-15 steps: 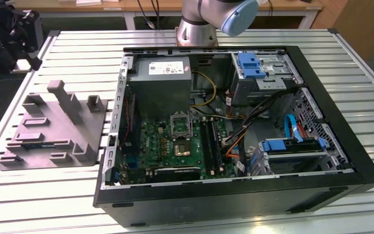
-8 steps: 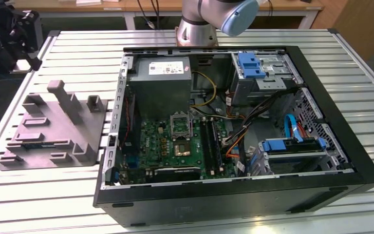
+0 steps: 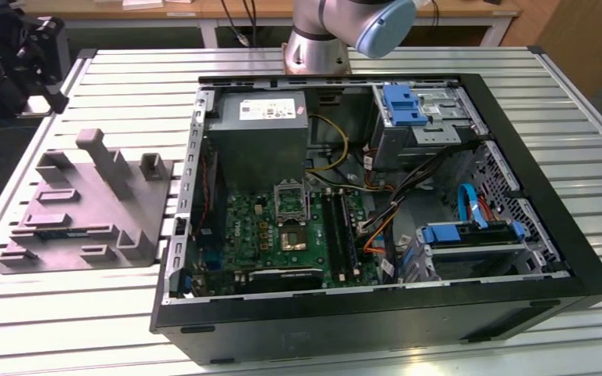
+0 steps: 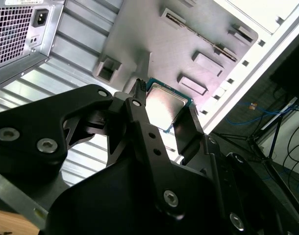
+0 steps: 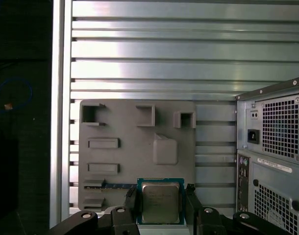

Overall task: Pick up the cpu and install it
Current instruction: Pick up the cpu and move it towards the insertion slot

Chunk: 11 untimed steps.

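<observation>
Pincer [image 5: 160, 205] closed on the cpu [image 5: 160, 199], one black finger [image 5: 131, 201] on each of two opposite edges, silvery metal top facing the cameras in both wrist views. Wrist turned so that the pincer points down at the grey fixture plate [image 5: 139, 147], with the cpu over the plate's near edge. Slatted metal counter [image 5: 164, 49] under the plate. Open computer case [image 3: 385, 196] just beside the plate. Arm base [image 3: 317, 51] on the counter behind the case in the exterior view.
</observation>
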{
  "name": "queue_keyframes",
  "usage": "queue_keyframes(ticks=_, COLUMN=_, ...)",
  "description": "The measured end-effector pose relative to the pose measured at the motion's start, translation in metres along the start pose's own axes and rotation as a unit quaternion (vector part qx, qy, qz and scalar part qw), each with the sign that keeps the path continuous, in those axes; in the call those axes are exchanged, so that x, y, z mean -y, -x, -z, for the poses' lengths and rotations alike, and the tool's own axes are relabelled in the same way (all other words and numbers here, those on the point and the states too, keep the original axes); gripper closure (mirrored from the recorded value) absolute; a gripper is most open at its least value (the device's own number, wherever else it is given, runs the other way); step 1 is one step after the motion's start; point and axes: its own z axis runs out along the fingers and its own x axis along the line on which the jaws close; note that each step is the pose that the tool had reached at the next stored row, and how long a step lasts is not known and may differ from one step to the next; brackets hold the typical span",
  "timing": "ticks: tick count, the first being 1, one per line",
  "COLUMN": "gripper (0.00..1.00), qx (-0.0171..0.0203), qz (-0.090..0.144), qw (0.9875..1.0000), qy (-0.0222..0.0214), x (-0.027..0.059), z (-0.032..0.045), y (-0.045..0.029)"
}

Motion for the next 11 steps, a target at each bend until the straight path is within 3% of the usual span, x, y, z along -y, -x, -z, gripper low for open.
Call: queue_keyframes(ticks=11, gripper=0.53, qx=-0.0001, qz=0.0, qw=1.0, qy=0.0, x=0.0, z=0.0, y=0.003)
